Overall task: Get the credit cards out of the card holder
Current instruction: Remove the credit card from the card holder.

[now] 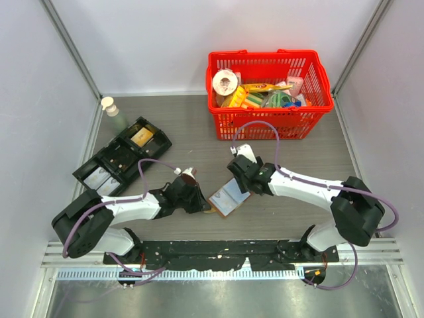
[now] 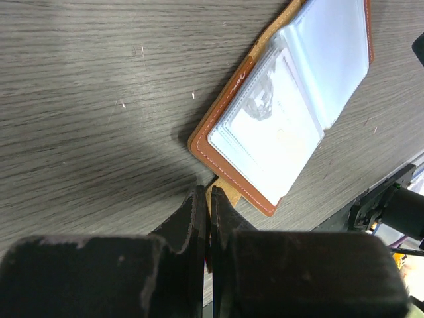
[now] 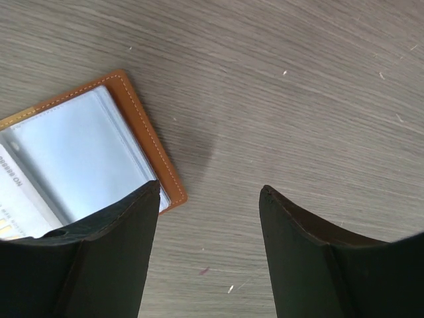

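Observation:
The brown leather card holder (image 1: 228, 197) lies open on the grey table between the arms, its clear pale sleeves facing up. In the left wrist view it (image 2: 291, 99) shows a card inside a clear sleeve. My left gripper (image 2: 210, 193) is shut on the holder's small tan closing tab (image 2: 224, 189) at its near edge; in the top view this gripper (image 1: 201, 201) sits just left of the holder. My right gripper (image 3: 209, 192) is open and empty, one finger over the holder's corner (image 3: 142, 136); in the top view it (image 1: 242, 177) is at the holder's far right end.
A red basket (image 1: 311, 99) full of mixed items stands at the back right. A black compartmented tray (image 1: 122, 159) lies at the left, with a small bottle (image 1: 111, 107) behind it. The arm mounting rail (image 1: 218, 250) runs along the near edge.

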Robot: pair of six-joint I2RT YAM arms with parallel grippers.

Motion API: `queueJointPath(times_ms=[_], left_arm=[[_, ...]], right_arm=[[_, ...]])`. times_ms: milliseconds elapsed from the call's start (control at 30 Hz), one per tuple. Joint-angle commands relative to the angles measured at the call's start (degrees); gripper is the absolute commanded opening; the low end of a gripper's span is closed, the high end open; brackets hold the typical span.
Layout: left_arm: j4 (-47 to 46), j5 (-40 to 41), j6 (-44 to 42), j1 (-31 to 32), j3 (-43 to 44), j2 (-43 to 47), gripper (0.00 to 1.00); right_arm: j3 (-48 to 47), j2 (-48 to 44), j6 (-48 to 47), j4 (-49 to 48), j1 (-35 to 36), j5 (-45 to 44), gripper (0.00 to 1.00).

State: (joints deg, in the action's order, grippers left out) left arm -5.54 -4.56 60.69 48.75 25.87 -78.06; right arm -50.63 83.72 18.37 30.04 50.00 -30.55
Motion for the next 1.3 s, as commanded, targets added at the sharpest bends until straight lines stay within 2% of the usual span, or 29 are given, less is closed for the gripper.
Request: queueJointPath(times_ms=[0, 167, 367, 500, 667, 767, 867, 900, 1000, 1133, 1267], left_arm=[[7.99, 2.71, -3.29, 0.38, -1.00, 0.45, 0.00], [9.23, 3.50, -4.26, 0.38, 0.15, 0.63, 0.00], [11.07, 7.71, -5.49, 0.29, 0.76, 0.28, 0.00], [15.90, 13.16, -8.03, 0.12, 3.57, 0.45, 0.00], [21.09, 19.32, -10.58, 0.03, 8.57, 2.03, 0.06], [22.76, 20.55, -11.47, 0.11, 11.21, 2.83, 0.18], [23.65, 19.86, -11.29, 0.11, 12.63, 3.88, 0.27], [23.65, 19.24, -11.03, 0.20, 12.63, 4.49, 0.29], [23.65, 17.57, -9.63, 0.38, 12.45, 6.69, 0.31], [21.98, 13.80, -7.08, 0.82, 11.66, 9.24, 0.36], [18.29, 10.28, -5.05, 1.17, 10.87, 9.86, 0.34]], right_arm=[[-0.61, -4.09, 1.32, -0.68, 0.10, 2.67, 0.65], [3.16, -10.77, -0.70, -9.63, 1.15, 17.68, 0.61], [4.57, -8.14, 0.26, -12.54, 2.12, 23.76, 0.62], [7.39, -7.09, 4.47, -19.48, 2.03, 32.19, 0.58], [9.67, -3.75, 7.46, -24.32, 1.33, 33.53, 0.50], [11.43, -2.52, 9.66, -28.27, 0.54, 36.16, 0.46], [13.45, -1.90, 12.12, -29.60, -0.60, 36.70, 0.41], [14.50, -1.98, 12.65, -33.00, -1.04, 37.39, 0.39], [15.91, -3.03, 14.67, -35.23, -1.57, 37.93, 0.32], [16.18, -4.09, 15.20, -36.28, -1.57, 38.28, 0.28], [16.53, -4.62, 15.47, -37.60, -1.83, 37.93, 0.26]])
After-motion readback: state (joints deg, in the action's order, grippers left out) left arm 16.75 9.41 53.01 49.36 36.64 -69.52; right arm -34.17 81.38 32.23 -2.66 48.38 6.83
